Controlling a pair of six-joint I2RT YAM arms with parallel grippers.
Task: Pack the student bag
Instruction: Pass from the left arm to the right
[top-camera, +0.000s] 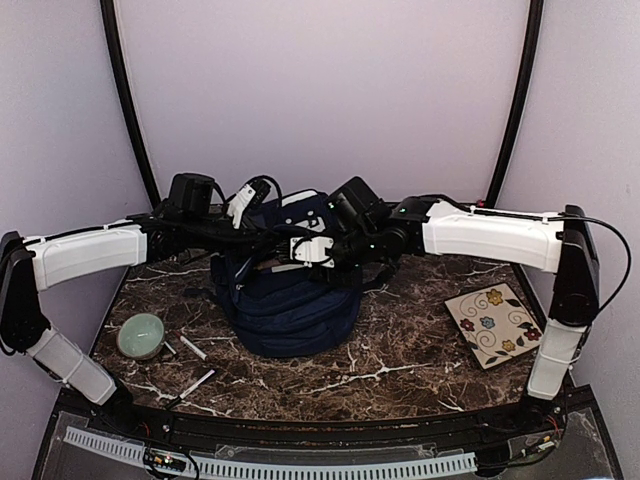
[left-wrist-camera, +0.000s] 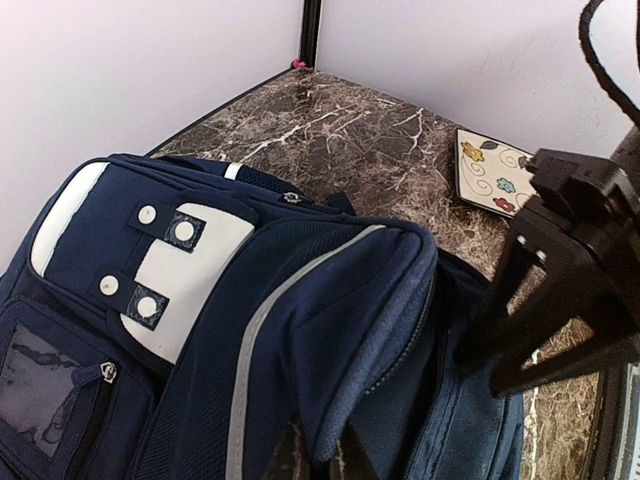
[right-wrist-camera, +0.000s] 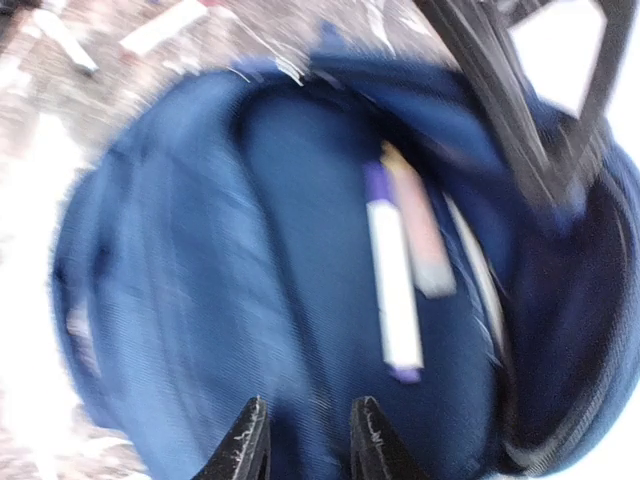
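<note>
The student bag (top-camera: 290, 305), navy with white patches, stands in the middle of the table with its main compartment held open. My left gripper (left-wrist-camera: 325, 445) is shut on the edge of the bag's flap (left-wrist-camera: 370, 300) and holds it up; in the top view it (top-camera: 250, 200) sits over the bag's back left. My right gripper (right-wrist-camera: 308, 440) hovers over the opening, open, with nothing between its fingers, and it shows from the side in the left wrist view (left-wrist-camera: 560, 290). Inside the bag lie a white marker with purple ends (right-wrist-camera: 393, 290) and a pinkish pen (right-wrist-camera: 420, 235). The right wrist view is blurred.
A pale green bowl (top-camera: 140, 335) sits at the front left of the marble table. Two white pens (top-camera: 192, 347) (top-camera: 195, 383) lie beside it. A flowered tile (top-camera: 493, 325) lies at the right, seen too in the left wrist view (left-wrist-camera: 492, 172).
</note>
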